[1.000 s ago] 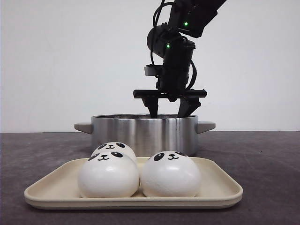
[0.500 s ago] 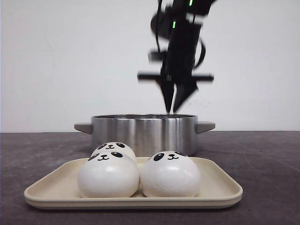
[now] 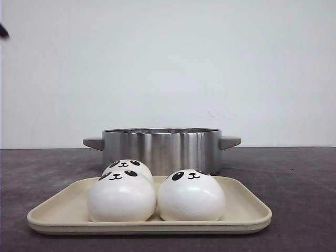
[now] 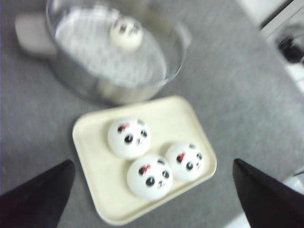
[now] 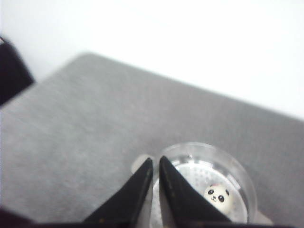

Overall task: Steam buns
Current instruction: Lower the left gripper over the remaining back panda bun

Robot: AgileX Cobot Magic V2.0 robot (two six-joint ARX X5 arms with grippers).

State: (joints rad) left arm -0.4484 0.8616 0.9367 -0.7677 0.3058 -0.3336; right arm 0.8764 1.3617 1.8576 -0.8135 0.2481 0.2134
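The right claw [image 5: 156, 164], fingers together and empty, has lifted clear of the steel pot [image 3: 161, 148], leaving one panda bun [image 5: 217, 197] inside; three buns [image 4: 150, 160] wait on the tray [image 4: 90, 137] at the pot's 6 o'clock, left claw [image 4: 152, 190] wide apart above.

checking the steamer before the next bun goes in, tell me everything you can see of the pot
The pot is a wide, low round steel vessel with shiny brushed walls and two flat grey side handles. It stands upright on the dark grey table, just behind the cream tray, with no lid. Inside, a perforated steaming plate holds one panda bun off to one side. No gripper touches it.
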